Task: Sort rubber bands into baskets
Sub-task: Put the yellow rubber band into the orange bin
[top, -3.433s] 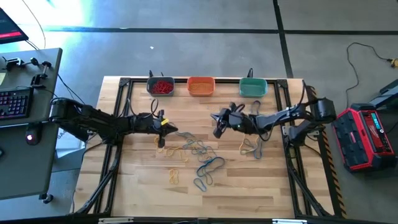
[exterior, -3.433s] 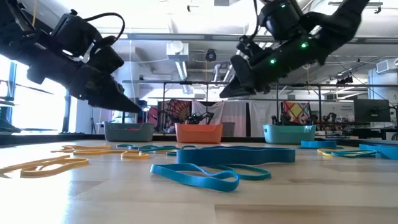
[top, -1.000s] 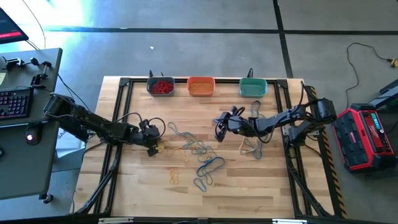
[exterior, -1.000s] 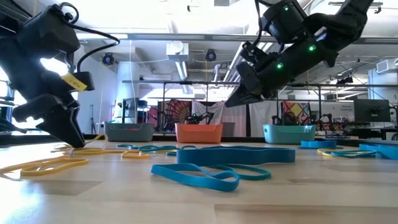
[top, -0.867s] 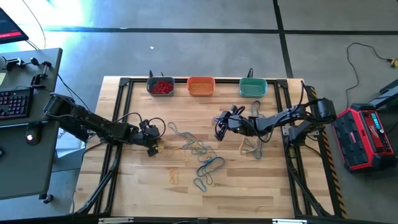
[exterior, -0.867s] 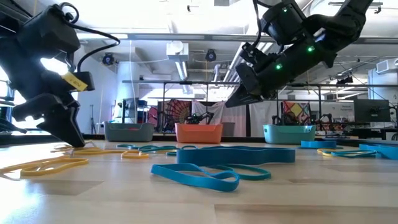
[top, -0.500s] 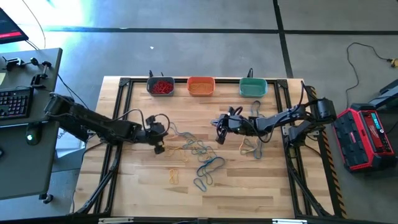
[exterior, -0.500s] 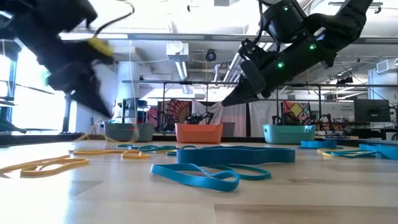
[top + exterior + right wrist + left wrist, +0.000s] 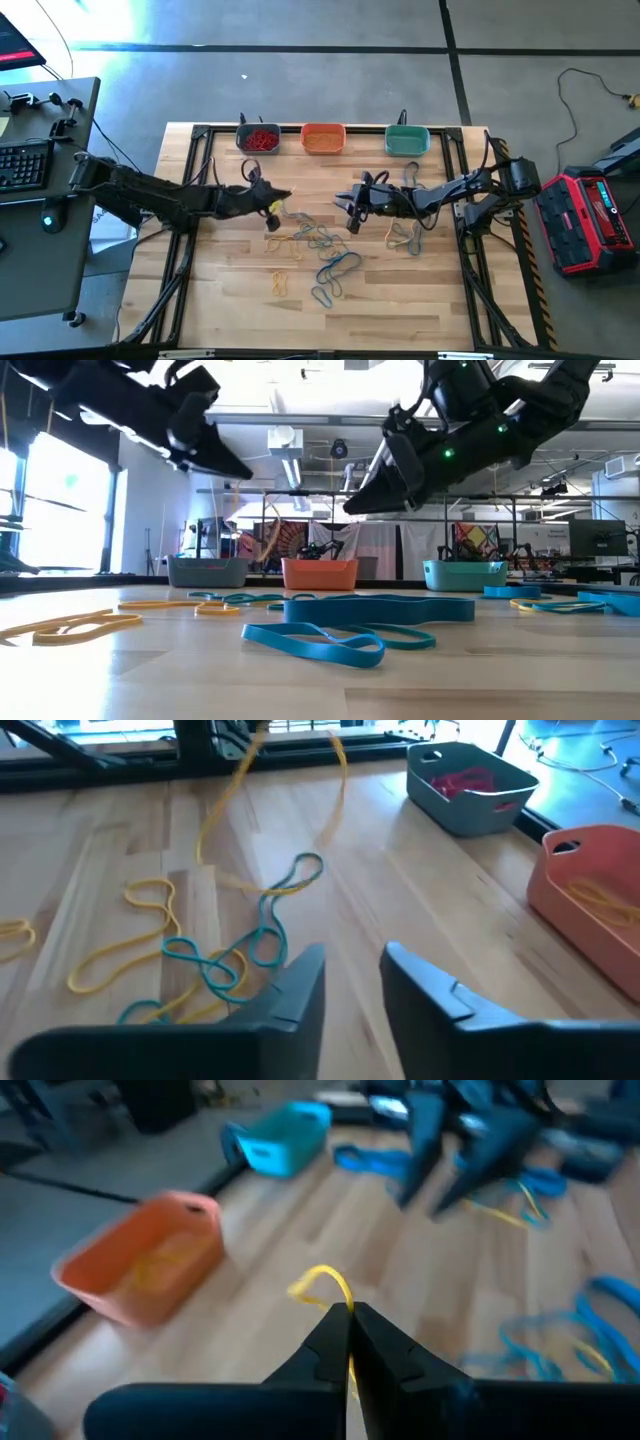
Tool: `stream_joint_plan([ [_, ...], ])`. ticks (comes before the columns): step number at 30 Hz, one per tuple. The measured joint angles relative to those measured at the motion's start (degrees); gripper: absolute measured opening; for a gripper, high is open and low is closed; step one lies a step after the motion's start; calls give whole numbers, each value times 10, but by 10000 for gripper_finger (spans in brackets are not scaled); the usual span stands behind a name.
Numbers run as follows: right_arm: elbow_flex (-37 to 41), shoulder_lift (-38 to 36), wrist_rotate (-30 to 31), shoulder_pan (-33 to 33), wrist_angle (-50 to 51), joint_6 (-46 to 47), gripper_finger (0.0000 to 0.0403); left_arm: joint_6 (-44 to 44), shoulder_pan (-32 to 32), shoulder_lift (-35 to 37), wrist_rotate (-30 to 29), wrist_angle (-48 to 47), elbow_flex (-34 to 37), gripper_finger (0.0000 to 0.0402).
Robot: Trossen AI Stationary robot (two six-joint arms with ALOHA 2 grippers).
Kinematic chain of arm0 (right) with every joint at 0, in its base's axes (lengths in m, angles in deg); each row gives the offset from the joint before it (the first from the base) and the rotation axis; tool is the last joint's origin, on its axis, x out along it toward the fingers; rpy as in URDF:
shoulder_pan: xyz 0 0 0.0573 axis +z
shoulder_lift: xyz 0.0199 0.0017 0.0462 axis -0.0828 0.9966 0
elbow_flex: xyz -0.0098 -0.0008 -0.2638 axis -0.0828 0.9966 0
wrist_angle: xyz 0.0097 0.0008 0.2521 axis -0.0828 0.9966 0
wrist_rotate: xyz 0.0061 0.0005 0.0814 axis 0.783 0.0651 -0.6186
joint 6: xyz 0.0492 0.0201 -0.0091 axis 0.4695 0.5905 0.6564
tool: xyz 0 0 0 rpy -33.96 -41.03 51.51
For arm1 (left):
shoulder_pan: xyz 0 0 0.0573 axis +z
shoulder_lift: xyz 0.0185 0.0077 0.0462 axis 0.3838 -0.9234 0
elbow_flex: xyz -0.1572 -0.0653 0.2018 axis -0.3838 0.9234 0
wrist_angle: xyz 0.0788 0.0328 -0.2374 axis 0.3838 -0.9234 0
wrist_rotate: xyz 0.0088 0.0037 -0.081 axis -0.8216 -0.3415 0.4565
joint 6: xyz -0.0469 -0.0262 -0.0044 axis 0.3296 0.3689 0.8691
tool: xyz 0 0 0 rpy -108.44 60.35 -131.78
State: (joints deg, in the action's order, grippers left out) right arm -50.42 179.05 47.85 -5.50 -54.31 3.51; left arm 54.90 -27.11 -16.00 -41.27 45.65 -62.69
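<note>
Nearest you, loose rubber bands litter the table's middle, above them your left gripper is pinched tight on a yellow band lifted off the wood, your right gripper hangs part-open and empty, and the three baskets line the far edge.

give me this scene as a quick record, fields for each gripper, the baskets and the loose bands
left gripper: shut on a yellow rubber band, raised off the table
right gripper: open, empty, above the table
baskets: grey-blue basket with red bands, orange basket, teal-green basket, in a row along the far edge
loose bands: yellow and blue, mid-table
</note>
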Motion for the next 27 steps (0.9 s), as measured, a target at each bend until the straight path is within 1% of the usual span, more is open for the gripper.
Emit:
stream_joint_plan([
  [3,0,0,2,-2,-5,0,114,-20,40,0,11,37,0,0],
  [5,0,0,4,-5,-4,0,124,-27,73,0,41,53,0,0],
  [8,0,0,5,-5,-4,0,128,-36,122,0,91,72,0,0],
  [12,0,0,5,-5,-4,0,129,-47,186,-10,133,99,0,0],
  [15,0,0,5,-5,1,0,129,-48,229,-27,178,113,-8,0],
  [19,0,0,5,-7,12,0,124,-74,266,-74,217,113,-49,0],
  [23,0,0,5,-12,27,16,118,-100,297,-137,245,113,-105,0],
  [27,0,0,5,-16,42,32,113,-108,328,-202,275,111,-164,0],
])
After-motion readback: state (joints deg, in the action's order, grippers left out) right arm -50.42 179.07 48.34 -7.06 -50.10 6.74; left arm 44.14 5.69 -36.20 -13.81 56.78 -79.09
